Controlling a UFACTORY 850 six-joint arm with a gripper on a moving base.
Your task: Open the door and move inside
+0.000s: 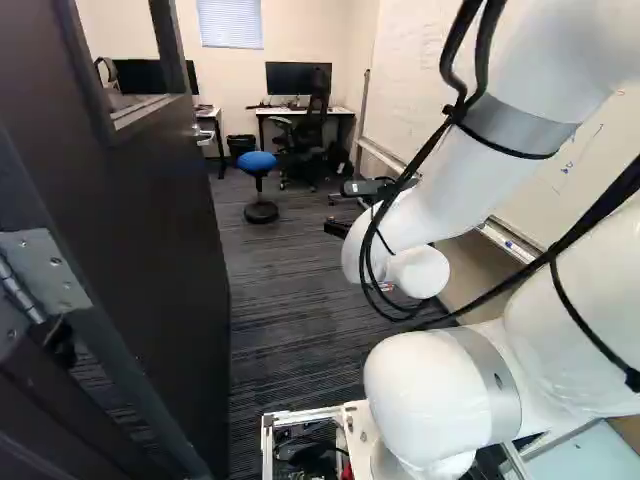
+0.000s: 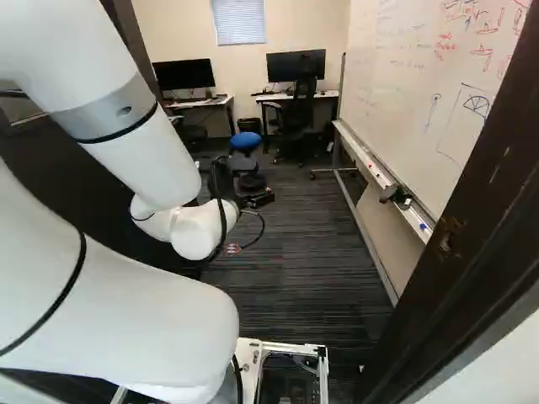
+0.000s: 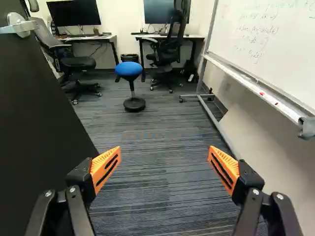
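The dark door (image 1: 165, 230) stands open along the left of the left base view, its hinge plate (image 1: 45, 268) close to the base. In that view my gripper (image 1: 345, 208) is held out over the carpet, right of the door and partly hidden by the arm. The wrist view shows the gripper (image 3: 164, 166) open, its orange-padded fingers wide apart with only floor beyond. There the door (image 3: 37, 123) is beside one finger; whether they touch I cannot tell. Its metal handle (image 3: 20, 25) is near the door's free edge, farther ahead.
A dark door frame post (image 2: 472, 219) rises at the right of the right base view. Beyond it a whiteboard (image 2: 421, 93) with a tray and metal stand lines that side. Farther in are a blue stool (image 3: 129, 70), office chairs (image 3: 170, 51), a bin (image 3: 129, 58) and desks with monitors.
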